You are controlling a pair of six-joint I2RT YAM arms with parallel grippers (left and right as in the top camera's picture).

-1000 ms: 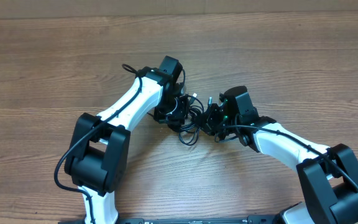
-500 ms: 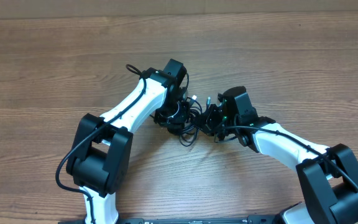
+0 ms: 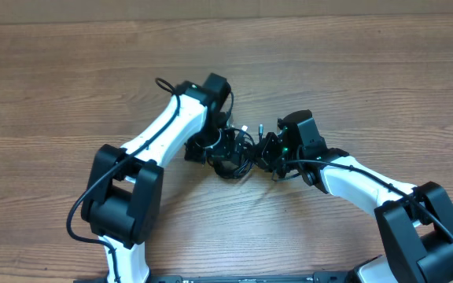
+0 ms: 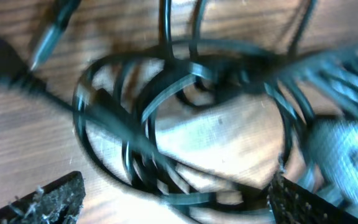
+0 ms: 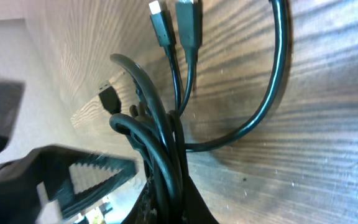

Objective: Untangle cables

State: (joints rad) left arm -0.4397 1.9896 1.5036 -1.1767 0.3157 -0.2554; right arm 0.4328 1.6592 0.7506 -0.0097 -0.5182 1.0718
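Note:
The black cables (image 3: 240,151) lie in a tangled knot on the wooden table between my two grippers. My left gripper (image 3: 211,149) is at the knot's left side with its jaws wide open. In the left wrist view the blurred loops of the cables (image 4: 185,81) lie just beyond its fingertips (image 4: 51,199), and nothing is clamped between them. My right gripper (image 3: 268,152) is shut on a bundle of the cables (image 5: 166,155) at the knot's right side. Two small plugs (image 5: 161,25) stick out past that bundle, and a loop curves off to the right.
The wooden table (image 3: 69,94) stretches all round the knot. Both white arms reach in from the near edge, the left arm (image 3: 160,134) and the right arm (image 3: 360,181). The left gripper's toothed finger (image 5: 86,177) shows close beside the right gripper's held bundle.
My left gripper has opened wide, let go of the cables and shifted slightly left. The knot has slackened a little. The right gripper has stayed shut and still.

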